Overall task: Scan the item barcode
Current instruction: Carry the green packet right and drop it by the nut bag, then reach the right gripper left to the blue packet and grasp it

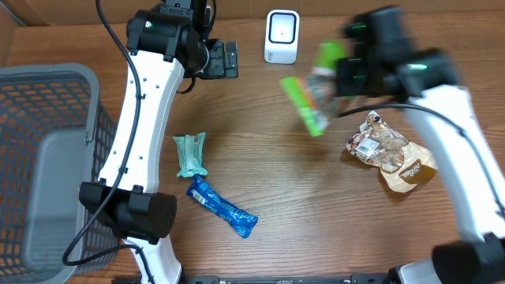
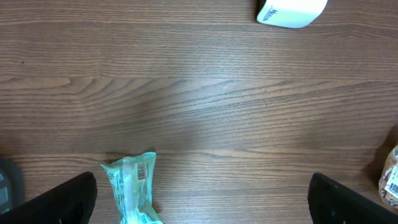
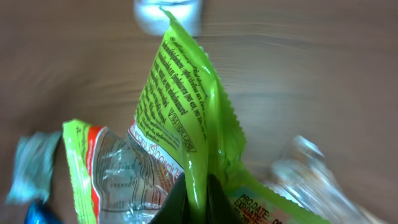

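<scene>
Packet (image 1: pixel 312 99) — green, blurred, clamped by its edge in right tool (image 3: pixel 198 202), held above desk (image 1: pixel 316 205) — sits just near-right of white scanner (image 1: pixel 282 36); left tool (image 1: pixel 229 59) spread wide, empty.

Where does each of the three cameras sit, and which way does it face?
Overhead: above the table, looking straight down; left arm and right arm show.
Left wrist: high over the table, looking down; the open left gripper frames a teal packet.
Right wrist: behind the right gripper, shut on the green packet, blurred table beyond.
Shared: overhead and left wrist both show the teal packet and white scanner.
</scene>
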